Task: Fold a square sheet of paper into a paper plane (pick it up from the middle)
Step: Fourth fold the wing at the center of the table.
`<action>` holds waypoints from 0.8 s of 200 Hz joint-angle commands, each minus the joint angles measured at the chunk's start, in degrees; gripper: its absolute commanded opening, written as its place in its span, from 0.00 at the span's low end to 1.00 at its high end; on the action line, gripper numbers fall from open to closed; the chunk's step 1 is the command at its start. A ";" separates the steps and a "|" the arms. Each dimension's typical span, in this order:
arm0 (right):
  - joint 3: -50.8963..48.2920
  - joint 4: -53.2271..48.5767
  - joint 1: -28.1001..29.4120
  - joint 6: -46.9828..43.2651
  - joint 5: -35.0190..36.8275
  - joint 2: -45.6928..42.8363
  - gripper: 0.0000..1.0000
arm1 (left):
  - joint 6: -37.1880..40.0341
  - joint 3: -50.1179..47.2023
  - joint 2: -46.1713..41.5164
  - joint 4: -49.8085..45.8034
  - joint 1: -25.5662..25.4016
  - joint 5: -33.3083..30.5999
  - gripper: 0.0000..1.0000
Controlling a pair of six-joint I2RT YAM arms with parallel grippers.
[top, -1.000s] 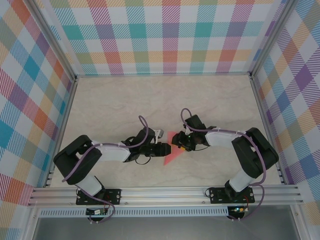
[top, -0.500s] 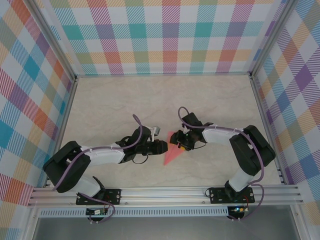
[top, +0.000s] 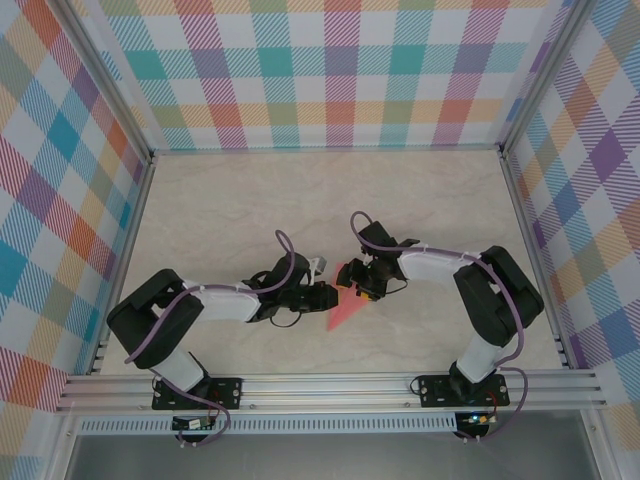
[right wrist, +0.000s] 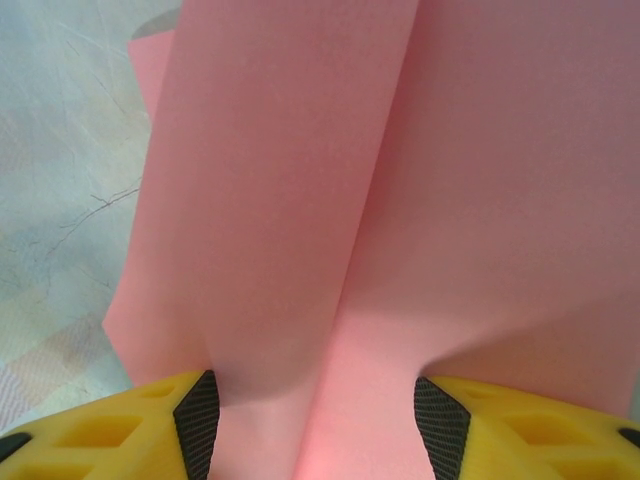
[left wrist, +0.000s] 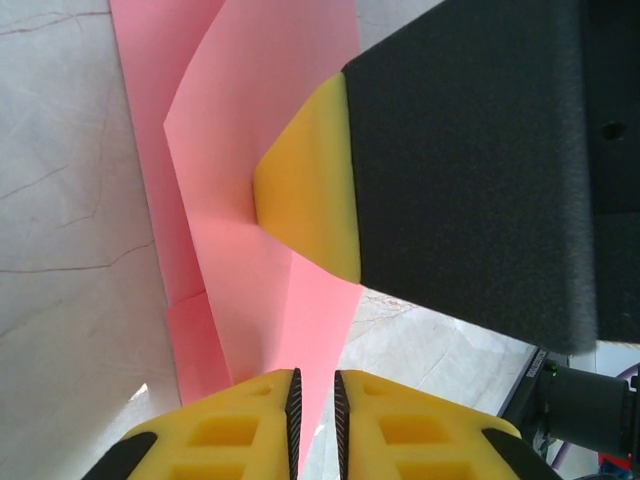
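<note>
Clamping in from 9 o'clock, the left gripper (top: 325,296) is still closing its yellow fingers over the edge of the pink paper (top: 341,312), probably to anchor it so a crease can be run. The paper lies part-folded on the table (top: 220,215), just 6 o'clock of centre, its tip aimed at 7 o'clock. At its 1 o'clock, the right gripper (top: 358,281) has its fingers apart, straddling the raised fold, and one tip seems to press the sheet down. Compared with half a second ago, the left elbow has tucked back in and the paper hasn't budged.

The paper plane (top: 342,311) lies on the table (top: 230,220) between the left hand (top: 327,294) and right hand (top: 357,283).
</note>
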 commanded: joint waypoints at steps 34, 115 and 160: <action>-2.69 -6.22 0.51 0.78 7.33 5.47 0.58 | 0.23 1.82 2.69 -0.81 0.32 -0.39 0.16; -2.18 -7.82 1.13 0.92 9.00 7.09 0.52 | 0.36 2.22 3.94 -1.51 0.33 -1.43 0.14; -0.91 -9.45 1.52 1.03 9.84 8.67 0.50 | 0.37 2.27 4.58 -1.78 0.32 -1.83 0.13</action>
